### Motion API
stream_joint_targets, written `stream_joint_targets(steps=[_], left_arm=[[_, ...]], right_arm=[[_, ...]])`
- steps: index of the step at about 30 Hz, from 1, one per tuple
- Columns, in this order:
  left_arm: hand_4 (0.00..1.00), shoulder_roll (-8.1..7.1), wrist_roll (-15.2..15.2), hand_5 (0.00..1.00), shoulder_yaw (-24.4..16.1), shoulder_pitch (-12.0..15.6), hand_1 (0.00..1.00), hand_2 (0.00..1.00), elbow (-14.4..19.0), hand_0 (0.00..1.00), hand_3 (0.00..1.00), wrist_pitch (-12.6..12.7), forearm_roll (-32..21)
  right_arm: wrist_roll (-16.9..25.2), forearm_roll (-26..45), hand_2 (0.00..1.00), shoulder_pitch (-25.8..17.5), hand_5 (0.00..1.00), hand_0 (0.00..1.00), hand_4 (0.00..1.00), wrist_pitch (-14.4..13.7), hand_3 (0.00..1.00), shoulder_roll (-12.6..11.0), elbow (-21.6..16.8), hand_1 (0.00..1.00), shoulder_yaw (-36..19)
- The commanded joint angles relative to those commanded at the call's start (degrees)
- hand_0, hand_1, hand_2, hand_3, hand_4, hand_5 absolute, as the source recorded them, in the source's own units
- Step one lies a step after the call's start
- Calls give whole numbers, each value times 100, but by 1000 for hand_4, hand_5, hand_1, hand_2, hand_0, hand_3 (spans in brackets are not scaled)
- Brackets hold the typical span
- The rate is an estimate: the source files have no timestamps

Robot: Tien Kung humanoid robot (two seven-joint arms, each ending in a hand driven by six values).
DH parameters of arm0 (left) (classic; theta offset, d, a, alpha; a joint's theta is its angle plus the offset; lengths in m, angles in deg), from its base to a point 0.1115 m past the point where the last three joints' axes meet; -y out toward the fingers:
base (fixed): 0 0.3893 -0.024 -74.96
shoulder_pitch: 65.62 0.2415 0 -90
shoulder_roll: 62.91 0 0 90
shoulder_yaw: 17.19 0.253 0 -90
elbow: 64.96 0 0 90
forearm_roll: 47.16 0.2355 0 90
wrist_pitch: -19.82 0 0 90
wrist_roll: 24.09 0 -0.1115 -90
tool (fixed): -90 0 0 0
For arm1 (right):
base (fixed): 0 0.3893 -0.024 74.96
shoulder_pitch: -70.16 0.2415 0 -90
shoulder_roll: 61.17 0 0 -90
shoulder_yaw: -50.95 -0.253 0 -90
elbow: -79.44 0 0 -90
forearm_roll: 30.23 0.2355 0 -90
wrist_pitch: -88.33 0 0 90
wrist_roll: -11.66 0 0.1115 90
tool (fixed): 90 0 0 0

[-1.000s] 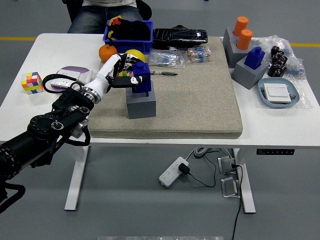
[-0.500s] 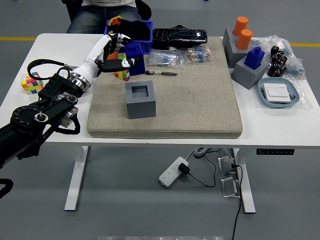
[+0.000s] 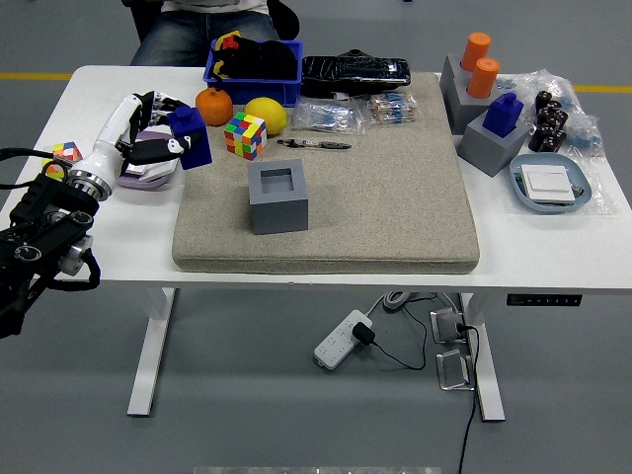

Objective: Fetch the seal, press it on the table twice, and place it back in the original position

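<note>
My left hand (image 3: 158, 138) is shut on the blue seal (image 3: 189, 136) and holds it at the table's left side, just off the left edge of the beige mat (image 3: 375, 197). The seal is lifted out of its grey holder block (image 3: 277, 196), which stands with its square socket empty on the mat's left part. My black left arm (image 3: 44, 232) comes in from the left edge. My right arm is out of view.
A purple-and-white object (image 3: 148, 170) lies under the hand. An orange (image 3: 212, 105), a Rubik's cube (image 3: 245, 134) and a lemon (image 3: 267, 115) sit behind the block. A second blue seal in a grey holder (image 3: 499, 133) stands at the right. A person sits at the far side.
My left hand has lifted the blue seal out of the grey holder and carried it left, from over the block to beyond the mat's left edge.
</note>
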Motion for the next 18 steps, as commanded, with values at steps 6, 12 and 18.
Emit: stream_joint_targets(steps=[6, 12, 18], left_arm=[[713, 134, -54, 2, 109, 148, 458, 391, -86, 662, 499, 41, -78], [713, 208, -79, 2, 306, 259, 458, 391, -177, 663, 498, 68, -146], [712, 292, -112, 2, 420, 362, 457, 390, -187, 662, 497, 97, -196]], right_arm=[[1, 13, 766, 14, 530, 861, 839, 1, 764, 12, -16, 795, 21], [-4, 6, 766, 2, 529, 861, 839, 5, 765, 11, -10, 795, 32], [-5, 6, 765, -7, 528, 861, 839, 9, 764, 19, -4, 794, 35]])
